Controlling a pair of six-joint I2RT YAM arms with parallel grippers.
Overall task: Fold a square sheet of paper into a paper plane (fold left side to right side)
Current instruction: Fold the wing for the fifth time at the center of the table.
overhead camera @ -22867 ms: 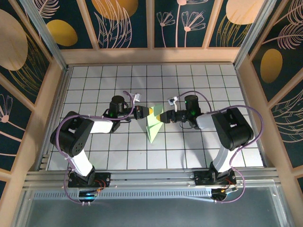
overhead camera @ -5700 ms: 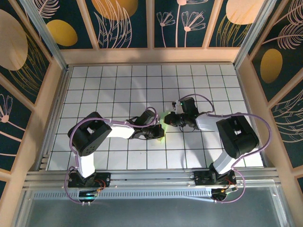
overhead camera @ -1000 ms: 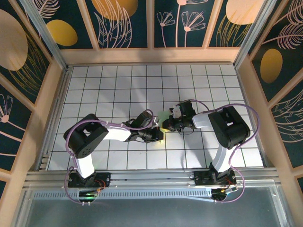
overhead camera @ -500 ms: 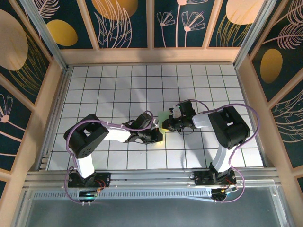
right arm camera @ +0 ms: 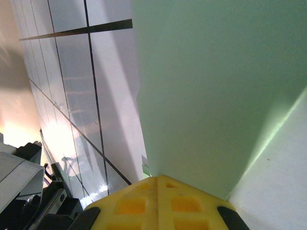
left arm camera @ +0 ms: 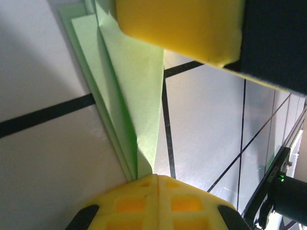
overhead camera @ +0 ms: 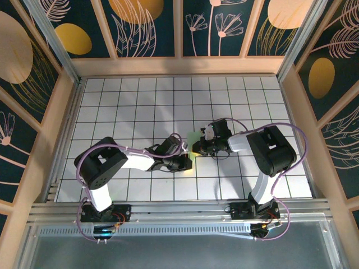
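left gripper (overhead camera: 189, 163): fingers closed, tips touching paper plane (left arm camera: 139, 96) point | right gripper (overhead camera: 196, 147): at 1 o'clock of left, fingers clamped on paper plane

Near the middle of the table (overhead camera: 112, 101): paper plane (overhead camera: 193, 138), between the two grippers. The left gripper (overhead camera: 188, 163) is at its near end, arm lying to the left. The right gripper (overhead camera: 196, 149) is just behind, arm lying to the right.

Left wrist view: paper plane (left arm camera: 136, 96) with its folded sheets standing up, its point touching the left fingertips (left arm camera: 144, 201), and the right gripper's pad (left arm camera: 177, 24) on its far end.

Right wrist view: paper plane (right arm camera: 216, 96) stands up from between the right fingers (right arm camera: 134, 203).
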